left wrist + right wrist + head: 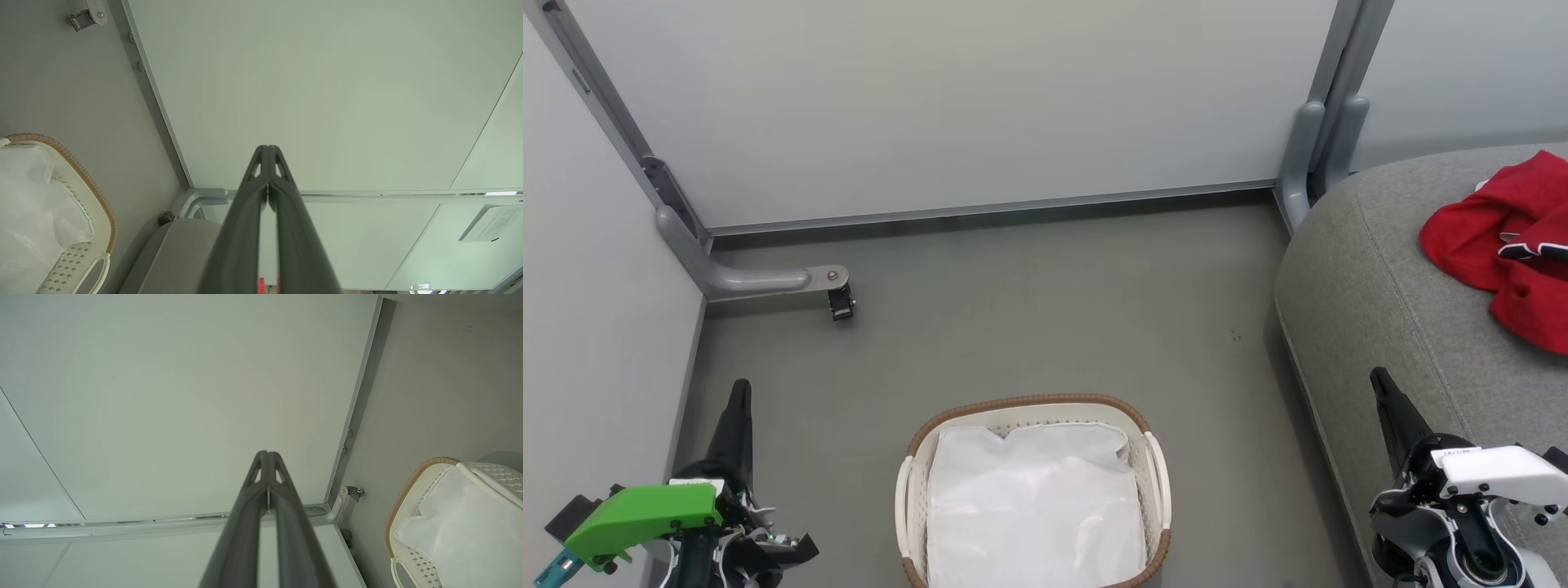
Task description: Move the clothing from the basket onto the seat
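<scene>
At the lower left of the head view, the left gripper point(738, 400) pointed up over the floor point(1054, 310) with its two dark fingers clenched together and nothing between them; the left wrist view showed the same fingers pressed tip to tip. The right gripper point(1384, 392), at the lower right beside the front edge of the seat point(1364, 286), was likewise clenched and empty, its tips meeting in the right wrist view. Between the two arms, and apart from both, the basket point(1029, 401) stood on the floor, and what showed inside it was the white liner point(1033, 506), lying rumpled across the bottom with no red visible on it. The clothing point(1494, 237) lay in a red heap on the seat, well back from its rounded corner and running past the right edge of the head view. Judged from that, the moving looked finished or nearly so, and the step in hand was a check. To do it well, the robot would look for red along the liner's folds and edges, since a small piece could hide beneath the sheet. If nothing showed, the liner was best left where it lay, as it is no part of the load. Both arms would do well to keep clear of the basket's handles, so that the light basket was not knocked or tipped.
</scene>
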{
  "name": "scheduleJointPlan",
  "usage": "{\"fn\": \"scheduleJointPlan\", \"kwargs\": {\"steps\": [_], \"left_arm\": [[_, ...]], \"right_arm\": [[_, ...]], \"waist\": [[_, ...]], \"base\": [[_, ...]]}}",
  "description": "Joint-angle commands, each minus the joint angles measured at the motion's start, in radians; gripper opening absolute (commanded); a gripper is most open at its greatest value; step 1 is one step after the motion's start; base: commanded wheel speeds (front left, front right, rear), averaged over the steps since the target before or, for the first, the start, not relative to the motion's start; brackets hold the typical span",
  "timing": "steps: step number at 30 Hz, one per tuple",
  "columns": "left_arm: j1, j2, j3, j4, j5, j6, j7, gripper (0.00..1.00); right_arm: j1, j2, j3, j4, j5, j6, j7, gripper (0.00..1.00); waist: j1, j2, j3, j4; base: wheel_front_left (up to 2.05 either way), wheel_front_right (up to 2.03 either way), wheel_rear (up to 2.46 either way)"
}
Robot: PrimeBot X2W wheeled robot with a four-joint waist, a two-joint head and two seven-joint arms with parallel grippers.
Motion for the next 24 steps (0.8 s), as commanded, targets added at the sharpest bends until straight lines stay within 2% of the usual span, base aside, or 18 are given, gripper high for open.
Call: {"fn": "scheduleJointPlan", "kwargs": {"steps": [1,24], "left_arm": [[-0.009,0.0,0.001,-0.002,-0.004,-0.005,0.004,0.0],[-0.009,0.0,0.001,-0.002,-0.004,-0.005,0.004,0.0]], "right_arm": [[-0.007,-0.006,-0.002,-0.005,0.004,-0.001,0.003,0.0],[-0.007,-0.006,-0.002,-0.005,0.004,-0.001,0.003,0.0]], "waist": [[0.0,0.0,0.0,0.0],[0.0,0.0,0.0,0.0]], "base": [[0.0,0.0,0.0],[0.0,0.0,0.0]]}}
